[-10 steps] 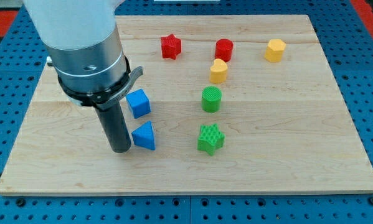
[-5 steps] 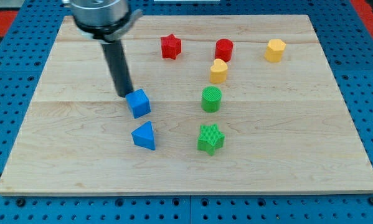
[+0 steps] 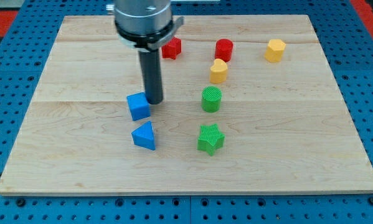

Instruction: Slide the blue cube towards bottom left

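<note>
The blue cube (image 3: 138, 106) sits left of the board's middle. My tip (image 3: 154, 101) rests at the cube's upper right corner, touching or nearly touching it. The rod rises from there toward the view's top. A blue triangular block (image 3: 144, 135) lies just below the cube.
A green cylinder (image 3: 212, 99) and a green star (image 3: 210, 138) lie right of my tip. A yellow heart-like block (image 3: 218, 71), a red cylinder (image 3: 223, 50), a yellow hexagonal block (image 3: 274, 50) and a partly hidden red star (image 3: 172, 48) sit toward the top of the wooden board (image 3: 74, 155).
My tip moved from beside the blue triangle up past the cube's left, then round to its upper right. The cube shifted slightly down and left.
</note>
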Motion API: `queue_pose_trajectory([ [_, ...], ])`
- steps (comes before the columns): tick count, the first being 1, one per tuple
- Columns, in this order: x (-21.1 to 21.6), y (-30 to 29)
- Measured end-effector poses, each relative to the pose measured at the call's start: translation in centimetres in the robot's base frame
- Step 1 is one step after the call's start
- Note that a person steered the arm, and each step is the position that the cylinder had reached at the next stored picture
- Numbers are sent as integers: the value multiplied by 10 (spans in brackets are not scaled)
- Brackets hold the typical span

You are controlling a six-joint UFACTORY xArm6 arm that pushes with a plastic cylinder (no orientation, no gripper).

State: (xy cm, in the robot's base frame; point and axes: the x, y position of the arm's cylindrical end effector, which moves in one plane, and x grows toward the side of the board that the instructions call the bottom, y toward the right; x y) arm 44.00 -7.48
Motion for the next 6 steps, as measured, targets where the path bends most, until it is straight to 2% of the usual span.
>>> queue_pose_trajectory([
  [1, 1, -21],
  [6, 44, -21],
])
